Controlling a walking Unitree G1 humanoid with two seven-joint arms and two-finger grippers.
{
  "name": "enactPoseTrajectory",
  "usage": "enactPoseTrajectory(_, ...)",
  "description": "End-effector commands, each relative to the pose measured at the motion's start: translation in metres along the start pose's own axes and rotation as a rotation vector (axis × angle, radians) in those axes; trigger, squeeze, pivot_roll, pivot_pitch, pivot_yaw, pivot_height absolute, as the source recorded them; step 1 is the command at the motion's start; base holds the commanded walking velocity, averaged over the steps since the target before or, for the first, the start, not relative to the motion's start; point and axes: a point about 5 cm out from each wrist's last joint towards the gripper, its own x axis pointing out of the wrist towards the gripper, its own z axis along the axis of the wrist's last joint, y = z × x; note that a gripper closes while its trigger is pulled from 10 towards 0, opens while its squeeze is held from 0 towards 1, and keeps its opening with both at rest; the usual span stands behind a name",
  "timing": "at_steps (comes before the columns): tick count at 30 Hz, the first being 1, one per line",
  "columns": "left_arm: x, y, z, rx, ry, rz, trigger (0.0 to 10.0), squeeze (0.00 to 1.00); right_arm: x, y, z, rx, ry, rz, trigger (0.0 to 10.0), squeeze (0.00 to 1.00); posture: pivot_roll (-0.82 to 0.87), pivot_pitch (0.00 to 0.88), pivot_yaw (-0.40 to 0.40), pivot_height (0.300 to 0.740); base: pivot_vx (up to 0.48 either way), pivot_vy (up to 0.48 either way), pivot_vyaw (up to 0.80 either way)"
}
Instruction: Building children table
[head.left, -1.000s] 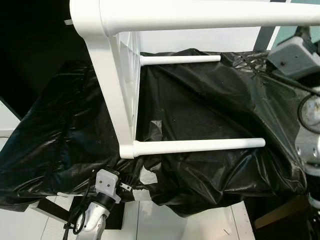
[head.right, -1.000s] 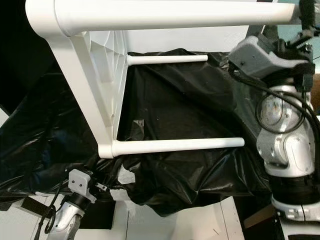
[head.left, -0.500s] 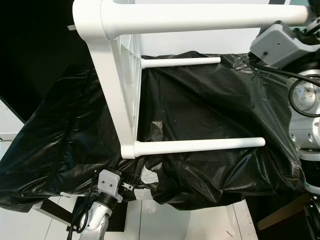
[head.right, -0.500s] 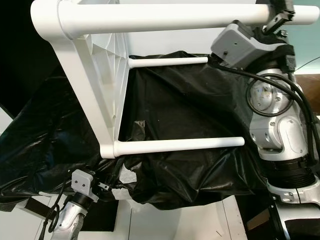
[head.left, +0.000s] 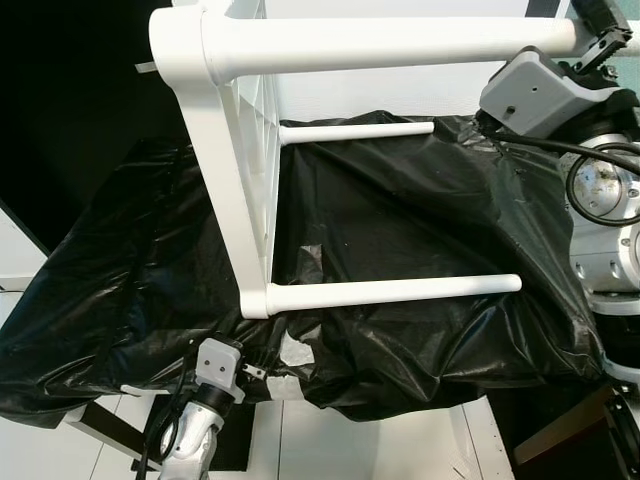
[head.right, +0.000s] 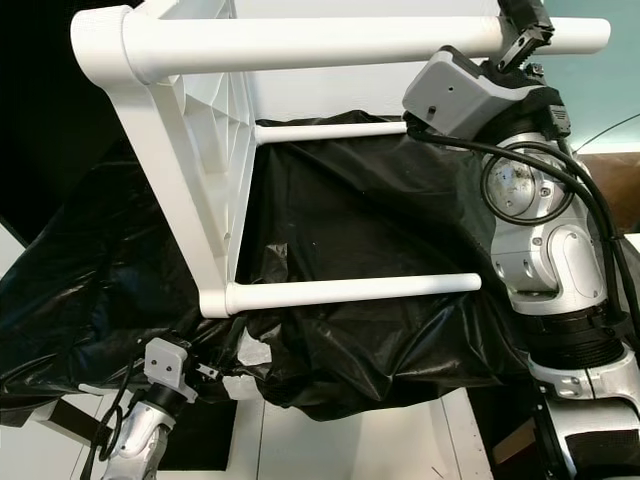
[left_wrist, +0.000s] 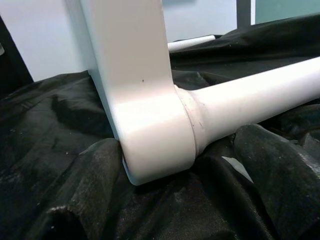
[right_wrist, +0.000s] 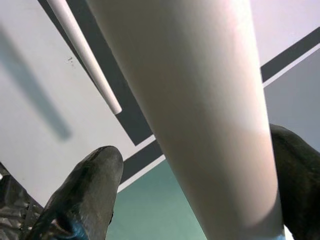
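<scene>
1. Our white children's table (head.left: 235, 190) lies on its side on black plastic sheeting (head.left: 420, 230).
2. Our right gripper (head.right: 522, 28) is open around its top leg (head.right: 330, 42).
3. Our left gripper (head.left: 245, 372) waits below the near corner; we cannot tell its jaws.

Plenty of open gap between the two lower table legs (head.left: 393, 291) over the black plastic sheet (head.left: 420, 215); the white tabletop (head.left: 235, 190) on edge walls off the left.

table (head.left: 240, 190) on its side on sheet (head.left: 420, 230)
</scene>
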Motion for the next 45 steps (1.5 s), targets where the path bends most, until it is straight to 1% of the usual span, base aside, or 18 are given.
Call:
enactPoseTrajectory(1, -0.035, -0.022, -0.040, -0.094, 0.274, -0.102, 10.0, 0.00, 0.003, 0.008, 0.001, 0.017, -0.009, 0.062, 10.0, 0.00, -0.12, 0.035, 0.007, 0.740, 0.000, 0.000, 0.00)
enactPoseTrajectory(2, -0.035, -0.022, -0.041, -0.095, 0.281, -0.101, 10.0, 0.00, 0.004, 0.009, 0.001, 0.022, -0.007, 0.072, 8.5, 0.00, -0.12, 0.035, 0.007, 0.740, 0.000, 0.000, 0.00)
enactPoseTrajectory(3, -0.036, -0.022, -0.042, -0.096, 0.286, -0.100, 10.0, 0.00, 0.004, 0.011, 0.000, 0.028, 0.000, 0.080, 0.0, 0.00, -0.11, 0.035, 0.006, 0.740, 0.000, 0.000, 0.00)
enactPoseTrajectory(5, -0.036, -0.022, -0.042, -0.096, 0.286, -0.100, 10.0, 0.00, 0.004, 0.011, 0.000, 0.028, 0.000, 0.080, 0.0, 0.00, -0.11, 0.035, 0.006, 0.740, 0.000, 0.000, 0.00)
enactPoseTrajectory(8, -0.036, -0.022, -0.043, -0.097, 0.294, -0.097, 10.0, 0.00, 0.000, 0.019, -0.005, 0.064, 0.043, 0.092, 0.0, 0.00, -0.11, 0.038, 0.006, 0.740, 0.000, 0.000, 0.00)
enactPoseTrajectory(11, -0.036, -0.022, -0.043, -0.097, 0.294, -0.097, 10.0, 0.00, -0.002, 0.022, -0.006, 0.069, 0.052, 0.098, 0.0, 0.00, -0.11, 0.038, 0.009, 0.740, 0.000, 0.000, 0.00)
enactPoseTrajectory(12, -0.036, -0.022, -0.043, -0.096, 0.291, -0.099, 10.0, 0.00, -0.003, 0.025, -0.006, 0.065, 0.055, 0.104, 3.9, 0.00, -0.11, 0.038, 0.012, 0.740, 0.000, 0.000, 0.00)
enactPoseTrajectory(13, -0.036, -0.022, -0.043, -0.095, 0.291, -0.104, 10.0, 0.00, -0.002, 0.024, -0.006, 0.061, 0.055, 0.100, 10.0, 0.00, -0.11, 0.037, 0.014, 0.740, 0.000, 0.000, 0.00)
enactPoseTrajectory(17, -0.036, -0.022, -0.043, -0.091, 0.290, -0.112, 10.0, 0.00, 0.004, 0.016, -0.005, 0.050, 0.044, 0.068, 10.0, 0.00, -0.11, 0.035, 0.016, 0.740, 0.000, 0.000, 0.00)
enactPoseTrajectory(18, -0.035, -0.022, -0.043, -0.089, 0.290, -0.112, 10.0, 0.00, 0.007, 0.013, -0.005, 0.047, 0.041, 0.046, 10.0, 0.35, -0.11, 0.034, 0.017, 0.740, 0.000, 0.000, 0.00)
enactPoseTrajectory(19, -0.035, -0.022, -0.043, -0.088, 0.291, -0.112, 10.0, 0.00, 0.009, 0.011, -0.004, 0.045, 0.039, 0.032, 10.0, 0.35, -0.11, 0.034, 0.017, 0.740, 0.000, 0.000, 0.00)
enactPoseTrajectory(20, -0.035, -0.022, -0.043, -0.087, 0.288, -0.113, 10.0, 0.00, 0.010, 0.010, -0.004, 0.046, 0.038, 0.019, 10.0, 1.00, -0.11, 0.032, 0.017, 0.740, 0.000, 0.000, 0.00)
enactPoseTrajectory(25, -0.034, -0.022, -0.042, -0.084, 0.283, -0.112, 10.0, 0.00, 0.013, 0.009, -0.003, 0.048, 0.034, 0.011, 10.0, 1.00, -0.10, 0.031, 0.015, 0.740, 0.000, 0.000, 0.00)
enactPoseTrajectory(31, -0.035, -0.022, -0.044, -0.086, 0.292, -0.107, 10.0, 0.00, 0.020, 0.016, 0.003, 0.024, -0.009, 0.069, 10.0, 1.00, -0.10, 0.030, 0.011, 0.740, 0.000, 0.000, 0.00)
enactPoseTrajectory(32, -0.036, -0.022, -0.044, -0.087, 0.295, -0.106, 10.0, 0.00, 0.021, 0.018, 0.005, 0.022, -0.023, 0.087, 10.0, 0.00, -0.09, 0.030, 0.010, 0.740, 0.000, 0.000, 0.00)
enactPoseTrajectory(37, -0.040, -0.023, -0.046, -0.091, 0.310, -0.102, 10.0, 0.00, 0.022, 0.023, 0.025, 0.050, -0.119, 0.125, 10.0, 0.00, -0.09, 0.035, 0.007, 0.740, 0.000, 0.000, 0.00)
enactPoseTrajectory(44, -0.044, -0.024, -0.048, -0.092, 0.322, -0.104, 10.0, 0.00, 0.020, 0.024, 0.034, 0.084, -0.162, 0.130, 10.0, 0.00, -0.09, 0.038, 0.009, 0.740, 0.000, 0.000, 0.00)
enactPoseTrajectory(45, -0.047, -0.024, -0.050, -0.096, 0.342, -0.102, 10.0, 0.00, 0.018, 0.025, 0.036, 0.093, -0.173, 0.143, 10.0, 0.00, -0.09, 0.038, 0.010, 0.740, 0.000, 0.000, 0.00)
